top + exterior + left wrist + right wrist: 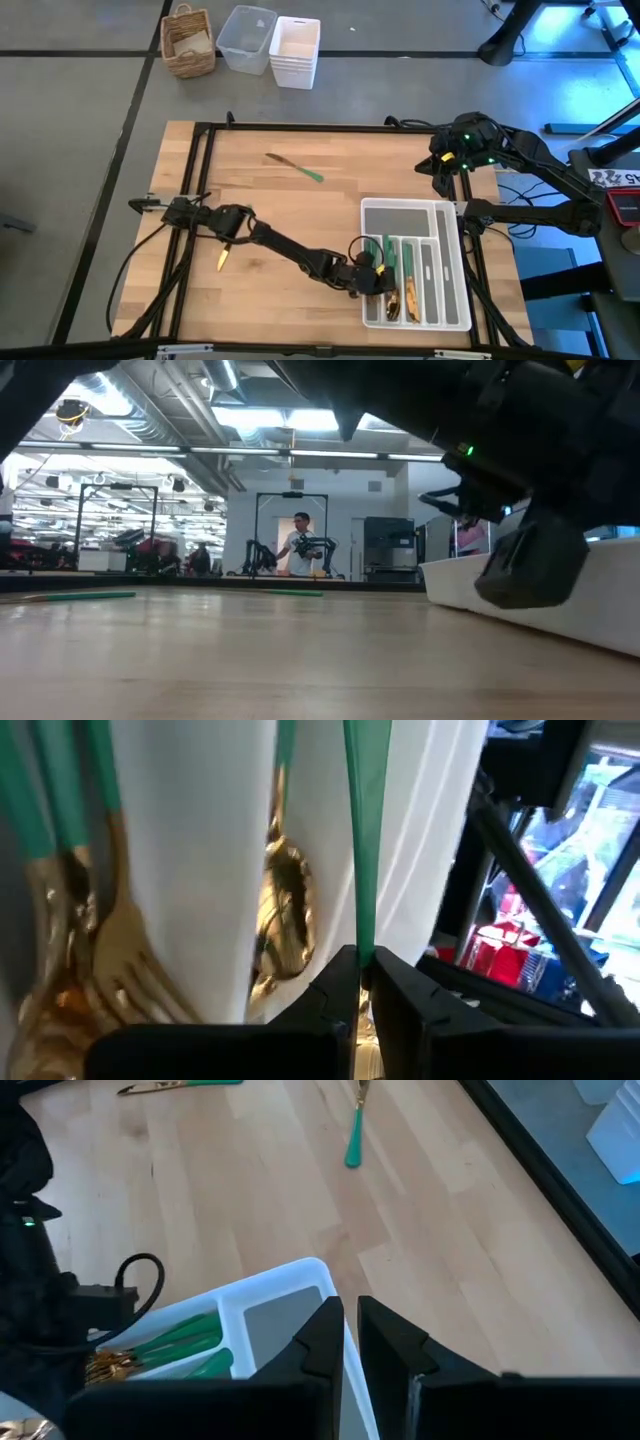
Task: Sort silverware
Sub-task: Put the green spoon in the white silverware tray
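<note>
The white tray [410, 203] stands at the table's near right. It holds silverware with green handles [373, 248] and gold heads [400, 300]; my left wrist view shows forks [120, 950] and a spoon [285, 910] in it. My left gripper [385, 285] hangs over the tray's near left part, shut on one green-handled piece [365, 840]. Two more pieces lie on the wood, one far off [295, 167] and one by the left arm [222, 258]. My right gripper [348, 1325] waits above the tray's far right corner, fingers nearly together with nothing between them. My left gripper pinches the green handle at its narrow end [365, 938] between its two fingers. The fingers come from the table's left, slanting down, and the handle runs straight on past them. The piece's head is below the fingers. Whether the piece touches the tray, I cannot tell.
Black frame rails [200, 180] edge the wooden table. Beyond the far edge stand a wicker basket [188, 42], a clear bin [246, 38] and stacked white bins [296, 50]. A person [300, 545] stands far back in the room.
</note>
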Action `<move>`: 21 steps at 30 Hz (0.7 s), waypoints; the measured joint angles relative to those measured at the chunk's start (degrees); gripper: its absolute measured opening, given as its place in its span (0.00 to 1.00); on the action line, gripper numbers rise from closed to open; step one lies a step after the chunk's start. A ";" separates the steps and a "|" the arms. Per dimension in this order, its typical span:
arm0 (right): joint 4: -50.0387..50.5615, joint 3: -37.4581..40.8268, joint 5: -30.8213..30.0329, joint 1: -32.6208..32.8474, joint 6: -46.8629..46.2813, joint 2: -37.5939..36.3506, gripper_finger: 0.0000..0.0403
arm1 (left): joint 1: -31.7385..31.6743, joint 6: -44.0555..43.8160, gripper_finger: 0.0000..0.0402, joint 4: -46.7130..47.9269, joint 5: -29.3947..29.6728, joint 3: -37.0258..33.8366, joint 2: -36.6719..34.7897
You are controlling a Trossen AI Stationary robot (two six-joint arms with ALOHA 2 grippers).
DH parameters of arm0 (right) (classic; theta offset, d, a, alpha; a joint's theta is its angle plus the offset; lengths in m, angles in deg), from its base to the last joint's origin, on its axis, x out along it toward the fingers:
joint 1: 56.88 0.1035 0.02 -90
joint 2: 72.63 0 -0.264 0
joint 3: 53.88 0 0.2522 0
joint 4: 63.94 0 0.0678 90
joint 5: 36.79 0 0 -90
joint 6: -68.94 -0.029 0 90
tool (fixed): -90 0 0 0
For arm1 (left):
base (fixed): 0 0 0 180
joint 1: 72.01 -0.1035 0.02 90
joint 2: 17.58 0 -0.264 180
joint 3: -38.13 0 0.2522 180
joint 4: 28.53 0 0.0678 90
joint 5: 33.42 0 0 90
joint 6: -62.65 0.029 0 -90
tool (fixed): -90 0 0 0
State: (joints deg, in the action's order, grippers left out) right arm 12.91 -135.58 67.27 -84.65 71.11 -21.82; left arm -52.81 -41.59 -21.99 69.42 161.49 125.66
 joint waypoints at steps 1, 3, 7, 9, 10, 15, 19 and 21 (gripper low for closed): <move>0.02 0.00 0.00 0.00 0.02 -0.02 0.09 | -0.14 -0.12 0.04 0.41 0.00 0.04 0.02; 0.03 0.00 0.00 0.00 0.05 -0.04 0.09 | -0.42 0.20 0.04 1.77 0.02 0.04 0.13; 0.04 0.00 0.07 0.00 0.05 -0.04 0.09 | -0.71 3.66 0.04 1.55 0.00 -0.02 0.30; 0.04 0.00 0.07 0.00 0.05 -0.04 0.09 | -0.82 5.85 0.04 1.31 -0.40 0.00 0.28; 0.07 0.00 0.08 0.00 0.05 -0.04 0.09 | -0.84 6.71 0.04 1.35 -0.77 0.00 0.28; 0.11 0.00 1.52 0.00 0.07 -0.04 0.09 | -1.32 8.86 0.04 1.31 -2.10 0.00 0.28; 0.11 0.00 1.60 0.00 0.07 -0.04 0.09 | -1.56 9.97 0.05 1.26 -2.80 0.00 0.28; 0.11 0.00 1.61 0.00 0.07 -0.04 0.09 | -1.68 10.94 0.08 1.24 -3.28 0.00 0.28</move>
State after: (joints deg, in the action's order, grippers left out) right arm 13.02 -135.58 68.88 -84.65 71.18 -21.87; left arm -54.49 -30.65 -20.75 66.14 161.49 125.94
